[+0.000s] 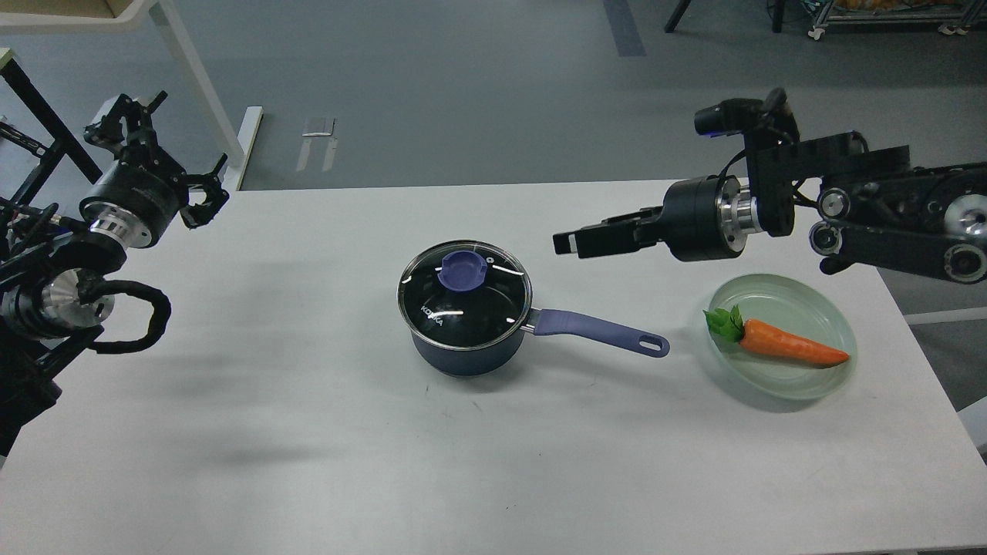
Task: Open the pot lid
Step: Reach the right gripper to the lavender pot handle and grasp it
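Observation:
The dark navy pot (463, 356) stands at the middle of the table, its periwinkle handle (601, 333) pointing right. The clear glass lid (464, 297) with the blue knob (463, 269) sits shut on the pot. My right gripper (572, 242) reaches in from the right and hovers above the table, a little right of the lid and above the handle, touching nothing. It is seen side-on, so its fingers cannot be told apart. My left gripper (170, 151) is open and empty at the table's far left corner.
A pale green glass plate (810, 384) holding a toy carrot (790, 348) sits at the right, under my right arm. The white table (308, 432) spans the view. A table frame's legs (193, 69) stand on the floor beyond the left corner.

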Tool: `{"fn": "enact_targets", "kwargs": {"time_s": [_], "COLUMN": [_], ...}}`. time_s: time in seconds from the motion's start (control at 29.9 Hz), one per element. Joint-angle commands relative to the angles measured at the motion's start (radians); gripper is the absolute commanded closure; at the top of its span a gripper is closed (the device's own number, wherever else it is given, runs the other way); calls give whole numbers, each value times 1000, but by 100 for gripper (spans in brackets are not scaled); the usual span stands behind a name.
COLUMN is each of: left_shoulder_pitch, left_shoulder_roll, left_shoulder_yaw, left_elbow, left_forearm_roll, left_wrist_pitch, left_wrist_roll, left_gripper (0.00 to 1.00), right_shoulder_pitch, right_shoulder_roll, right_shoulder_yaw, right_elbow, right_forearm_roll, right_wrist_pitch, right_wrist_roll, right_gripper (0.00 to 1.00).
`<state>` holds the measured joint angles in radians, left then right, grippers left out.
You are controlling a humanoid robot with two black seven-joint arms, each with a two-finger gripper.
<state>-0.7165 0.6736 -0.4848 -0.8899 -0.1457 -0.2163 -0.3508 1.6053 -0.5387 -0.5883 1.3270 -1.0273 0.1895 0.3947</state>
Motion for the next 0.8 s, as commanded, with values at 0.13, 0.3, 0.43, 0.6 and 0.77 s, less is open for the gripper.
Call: {"fn": "enact_targets", "kwargs": {"time_s": [0.13,0.3,0.43,0.6,0.77], "left_shoulder_pitch": [-1,-3,-4,-11,-12], "left_shoulder_roll": [-2,-5,-8,-8,-5], "left_shoulder_yaw": [8,6,6,6,6], "left_elbow": [0,0,0,0,0], "left_forearm_roll": [49,58,86,94,94], "left_wrist_pitch": [-5,-12,-12,-12,-12], "left_wrist_roll": [-4,-2,-2,-2,-2], "left_gripper": [1,1,1,1,1], "right_shoulder_pitch": [4,4,1,-2,2], "right_shoulder_roll": [63,98,111,157,189], "right_shoulder_yaw": [-129,-197,-208,-208,-209], "right_elbow": [26,15,-3,-35,-52], "right_forearm_roll": [-261,-324,-341,-343,-344], "right_wrist_pitch": [-25,-79,-84,-84,-84], "right_wrist_roll": [6,6,6,4,1], "right_gripper": [6,10,18,26,42]}}
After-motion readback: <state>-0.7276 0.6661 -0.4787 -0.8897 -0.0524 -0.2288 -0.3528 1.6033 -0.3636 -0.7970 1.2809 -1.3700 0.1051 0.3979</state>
